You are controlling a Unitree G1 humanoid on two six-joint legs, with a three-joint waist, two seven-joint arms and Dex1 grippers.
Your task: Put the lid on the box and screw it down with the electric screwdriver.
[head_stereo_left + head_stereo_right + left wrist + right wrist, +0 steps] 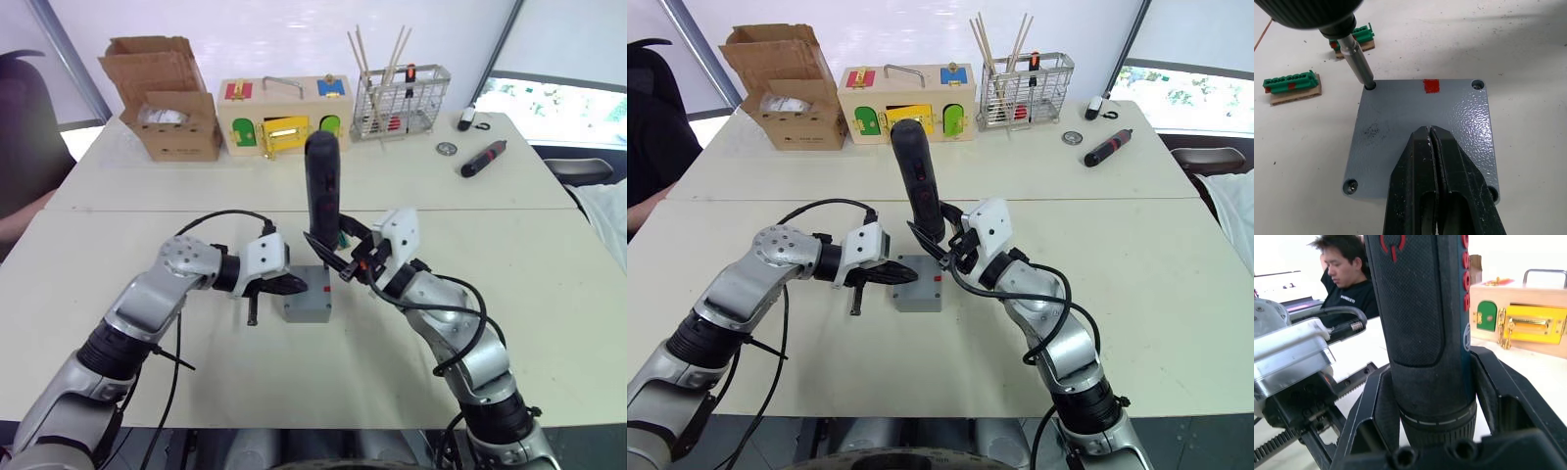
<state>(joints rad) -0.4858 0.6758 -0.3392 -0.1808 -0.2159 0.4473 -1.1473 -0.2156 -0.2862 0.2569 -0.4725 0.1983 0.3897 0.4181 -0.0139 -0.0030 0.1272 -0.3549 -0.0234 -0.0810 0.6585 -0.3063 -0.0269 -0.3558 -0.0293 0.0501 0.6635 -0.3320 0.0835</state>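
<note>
Here, in the left eye view, the small grey square plastic box sits near the middle of the pale bench, with the flat grey plastic lid already seated on it. The right claw is clamped around the long thick black electric screwdriver, which stands nearly upright over the box's far edge. The left claw rests on the lid from the robot's left.

The right eye view shows the same arrangement; along the bench's far edge stand a brown cardboard carton, a wooden latch box with coloured doors and a wire basket of sticks.

In the left wrist view, the left claw's black fingers are pressed together, tips bearing on the lid's top. The screwdriver's thin metal bit sits in one corner screw hole beside a red mark. Two green terminal blocks lie just beyond.

The right wrist view shows the claw pinching the tool's body; a person sits behind the bench.

The bit leans slightly; driven so, it could cam out or skate across the lid, and the lid might twist if the downward hold eases.
</note>
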